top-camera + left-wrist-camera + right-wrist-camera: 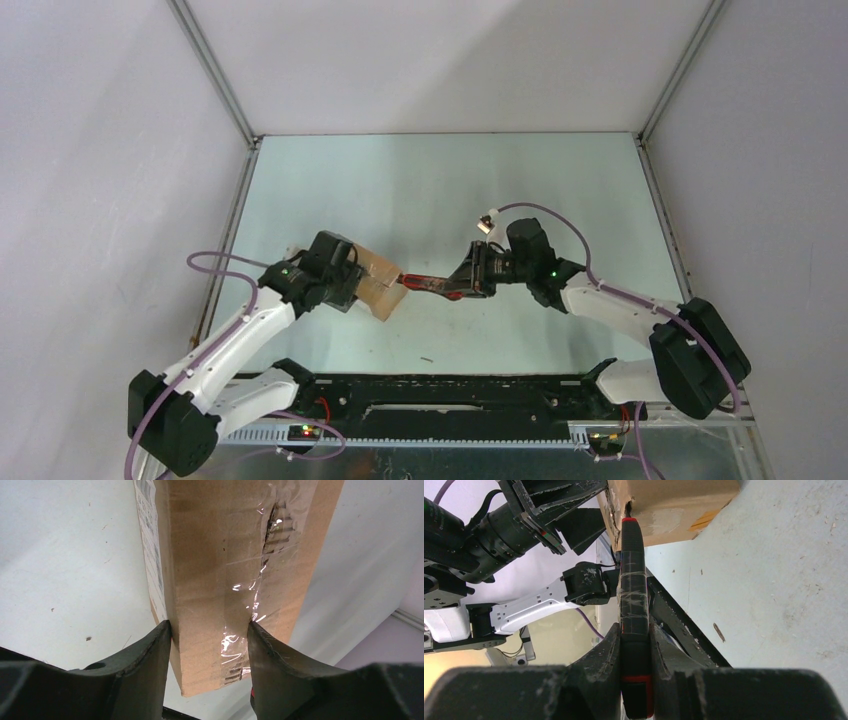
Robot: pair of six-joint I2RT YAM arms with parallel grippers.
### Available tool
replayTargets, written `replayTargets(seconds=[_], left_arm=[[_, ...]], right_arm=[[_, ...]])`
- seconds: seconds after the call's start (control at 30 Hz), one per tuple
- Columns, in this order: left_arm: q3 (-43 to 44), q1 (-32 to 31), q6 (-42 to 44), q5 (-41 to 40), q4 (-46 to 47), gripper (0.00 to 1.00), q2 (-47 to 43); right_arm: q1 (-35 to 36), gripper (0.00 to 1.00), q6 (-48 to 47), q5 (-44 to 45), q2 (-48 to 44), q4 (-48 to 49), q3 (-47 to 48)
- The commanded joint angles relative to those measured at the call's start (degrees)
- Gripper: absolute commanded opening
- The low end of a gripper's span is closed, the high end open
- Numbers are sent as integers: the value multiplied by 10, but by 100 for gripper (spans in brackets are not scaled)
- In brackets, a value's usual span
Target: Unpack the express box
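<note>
We see the pale table (430, 190) spanning the enclosure, with both arms reaching inward from its near edge. Left of centre sits the express box (378, 282), a brown carton; we cannot tell whether it rests on the surface or is raised off it. The left gripper (209, 630) is parted to the carton's width, its two dark fingers pressed against opposite faces, clamping it. The right gripper (634, 635) is closed narrowly around the rear of the utility knife (633, 580), a slim black-and-red handle pointing toward the carton. Its red front end meets the carton's edge, though we cannot make out the blade. A white label (152, 550) runs along one side, and the clear tape (260, 580) shows a ragged slit.
</note>
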Motion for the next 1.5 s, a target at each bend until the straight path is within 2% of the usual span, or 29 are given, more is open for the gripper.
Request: replayTargets(seconds=[0.0,0.13,0.5,0.93,1.23,1.47], left_arm=[[-14,7,-44,-75,4,39,-15],[-13,6,-46,-76,7,36,-19],[-22,-8,-56,-45,49,34,-16],[-18,-24,-80,-28,74,32,-31],[-28,-9,-100,-70,5,30,-65],[-30,-6,-82,-58,18,30,-60]], right_arm=[[1,0,-6,-3,-22,-81,-8],[-7,0,-7,-8,-26,-77,-13],[59,0,37,-11,17,-1,-13],[85,0,56,-15,47,37,-17],[41,0,34,-49,19,24,-48],[24,0,30,-85,15,34,-49]])
